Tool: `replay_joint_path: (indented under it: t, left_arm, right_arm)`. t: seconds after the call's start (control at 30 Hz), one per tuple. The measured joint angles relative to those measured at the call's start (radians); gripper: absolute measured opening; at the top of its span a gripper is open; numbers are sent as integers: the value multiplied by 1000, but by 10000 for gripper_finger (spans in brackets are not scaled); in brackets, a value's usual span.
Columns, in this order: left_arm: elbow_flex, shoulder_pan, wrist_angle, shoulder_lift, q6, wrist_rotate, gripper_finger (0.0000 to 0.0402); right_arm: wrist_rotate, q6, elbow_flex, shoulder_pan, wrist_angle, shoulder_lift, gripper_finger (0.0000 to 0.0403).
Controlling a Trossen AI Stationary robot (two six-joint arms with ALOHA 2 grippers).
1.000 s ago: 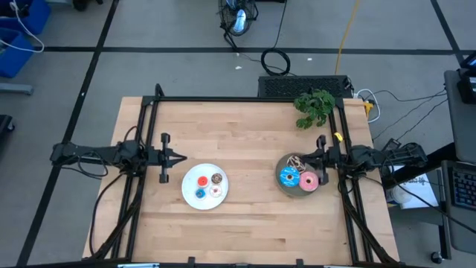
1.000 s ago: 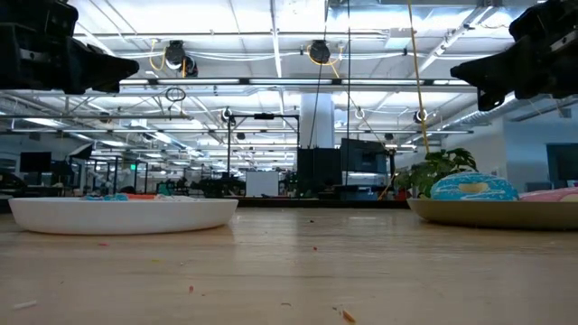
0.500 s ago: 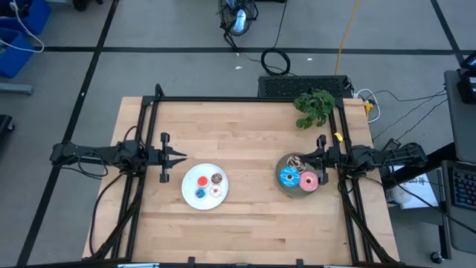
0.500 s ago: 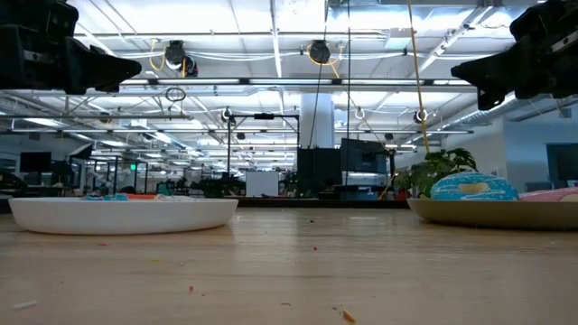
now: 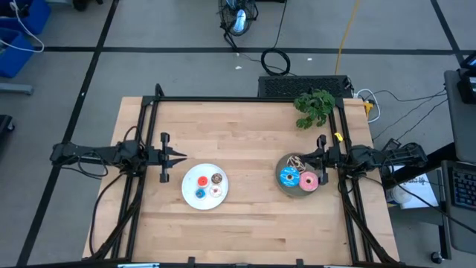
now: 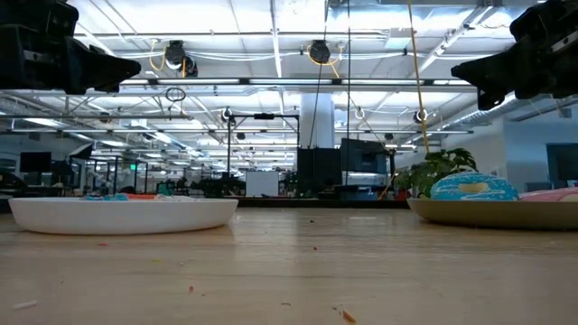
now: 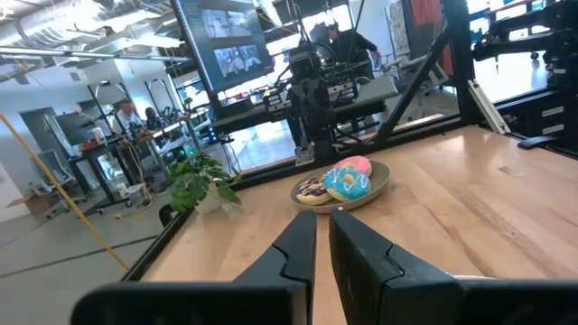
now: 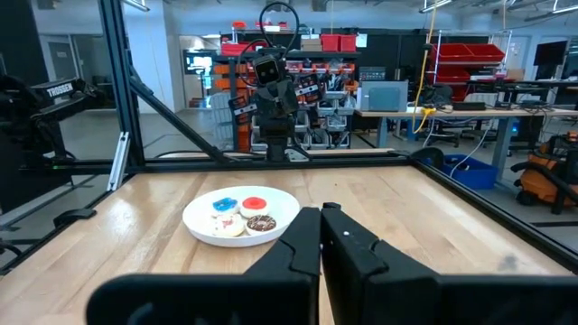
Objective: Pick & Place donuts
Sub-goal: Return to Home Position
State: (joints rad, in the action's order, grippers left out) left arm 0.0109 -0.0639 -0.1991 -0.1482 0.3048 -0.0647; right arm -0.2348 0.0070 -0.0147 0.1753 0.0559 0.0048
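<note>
A white plate holds the tiny donuts: red, brown, blue and pale pink. A grey plate holds the larger blue donut, pink donut and brown striped donut. My left gripper hovers shut above the table, left of the white plate. My right gripper hovers shut over the grey plate's far right rim. The right wrist view shows the white plate; the left wrist view shows the grey plate.
A green plant stands at the table's far right corner. A black frame borders the table's far edge and sides. Bare wood lies between the two plates and along the near edge.
</note>
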Motion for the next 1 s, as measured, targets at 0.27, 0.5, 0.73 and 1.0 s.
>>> replay_joint_path:
  t: [0.27, 0.5, 0.73, 1.0]
  left_arm:
    - [0, 0, 0, 0, 0, 0, 48]
    - [0, 0, 1, 0, 1, 0, 38]
    - [0, 0, 1, 0, 1, 0, 37]
    - [0, 0, 1, 0, 2, 0, 37]
  right_arm:
    - [0, 0, 0, 0, 0, 0, 0]
    - [0, 0, 0, 0, 0, 0, 0]
    - [1, 0, 0, 0, 0, 0, 0]
    - [1, 0, 0, 0, 0, 0, 0]
